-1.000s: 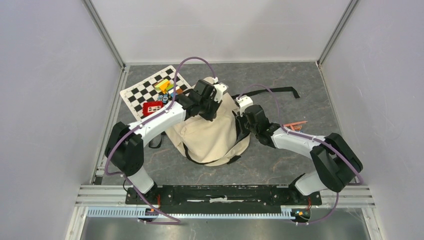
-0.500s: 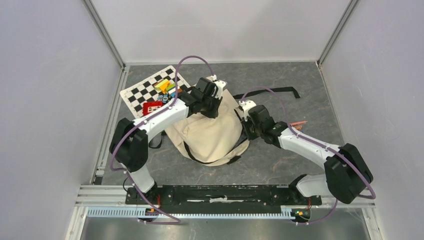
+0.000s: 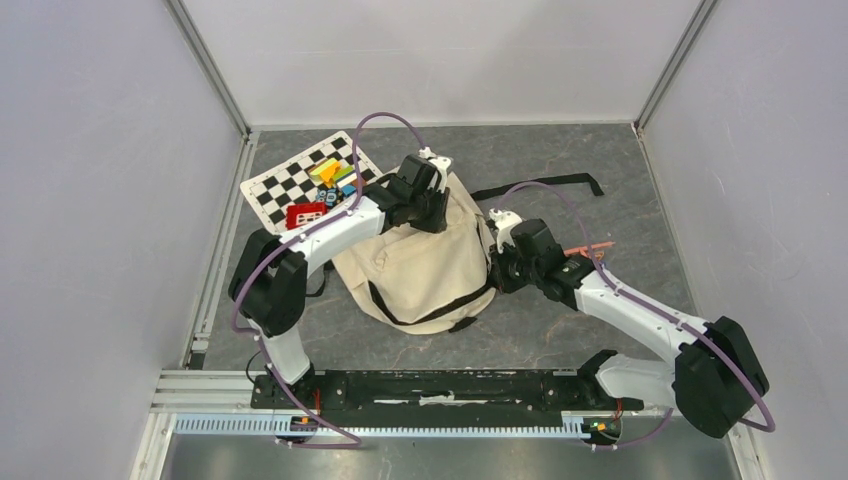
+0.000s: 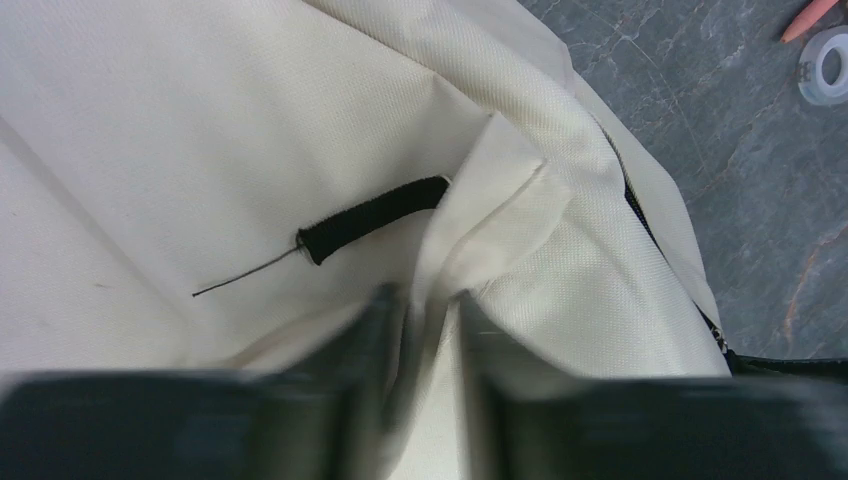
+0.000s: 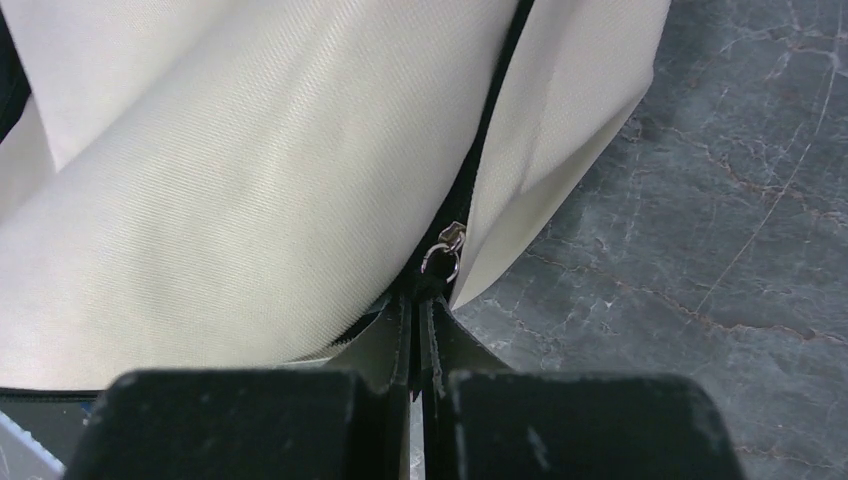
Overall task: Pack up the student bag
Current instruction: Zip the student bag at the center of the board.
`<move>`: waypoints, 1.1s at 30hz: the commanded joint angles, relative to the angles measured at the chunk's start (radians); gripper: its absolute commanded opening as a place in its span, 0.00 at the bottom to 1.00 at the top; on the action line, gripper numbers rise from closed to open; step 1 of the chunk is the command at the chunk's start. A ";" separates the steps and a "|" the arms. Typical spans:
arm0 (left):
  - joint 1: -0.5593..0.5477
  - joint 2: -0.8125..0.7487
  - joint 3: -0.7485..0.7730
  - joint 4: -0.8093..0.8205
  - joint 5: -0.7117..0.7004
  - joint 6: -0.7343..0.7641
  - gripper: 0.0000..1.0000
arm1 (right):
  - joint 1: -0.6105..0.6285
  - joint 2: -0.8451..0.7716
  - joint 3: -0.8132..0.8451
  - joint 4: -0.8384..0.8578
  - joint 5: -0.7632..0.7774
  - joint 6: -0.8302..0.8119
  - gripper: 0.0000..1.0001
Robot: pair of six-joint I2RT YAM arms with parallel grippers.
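The bag [image 3: 420, 270] lies in the middle of the table [image 3: 560, 150], its zip [image 5: 490, 120] running 12-to-6 down the 3 o'clock edge. There the right gripper [image 5: 415, 305], the nearer one, is closed with its tips at the zip pull [image 5: 442, 250]. The left gripper [image 4: 425, 300], at 12, has canvas between barely parted jaws, grip unclear. Chessboard [image 3: 290, 180] at 10 and pen [image 3: 590, 247] at 3, neither obstructing.

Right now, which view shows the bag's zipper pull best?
The right wrist view: the metal zipper pull hangs sharp and close just past the right gripper. The top external view shows the whole student bag, the pull too small to find; the left wrist shows only a stretch of zipper trim.
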 commanded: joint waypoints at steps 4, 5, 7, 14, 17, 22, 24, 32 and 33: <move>-0.026 -0.127 -0.023 0.133 -0.030 -0.087 0.78 | 0.006 -0.051 -0.059 0.012 -0.057 0.044 0.00; -0.038 -0.148 -0.032 0.132 -0.032 -0.090 0.82 | 0.006 -0.054 -0.063 0.020 -0.057 0.046 0.00; -0.056 -0.176 -0.044 0.114 -0.034 -0.110 0.85 | 0.006 -0.057 -0.067 0.030 -0.055 0.054 0.00; -0.118 -0.219 -0.125 0.188 -0.009 -0.238 0.88 | 0.006 -0.087 -0.078 0.058 -0.038 0.069 0.00; -0.124 -0.179 -0.138 0.230 0.013 -0.304 0.86 | 0.006 -0.101 -0.089 0.070 -0.036 0.077 0.00; -0.137 -0.125 -0.163 0.296 0.019 -0.374 0.84 | 0.006 -0.132 -0.111 0.091 -0.032 0.094 0.00; -0.140 -0.102 -0.164 0.309 0.015 -0.391 0.85 | 0.006 -0.144 -0.116 0.095 -0.033 0.097 0.00; -0.150 0.026 -0.102 0.279 0.031 -0.394 0.87 | 0.006 -0.169 -0.128 0.118 -0.011 0.065 0.00; -0.151 0.045 -0.091 0.271 0.041 -0.392 0.86 | 0.005 -0.170 -0.129 0.120 -0.004 0.060 0.00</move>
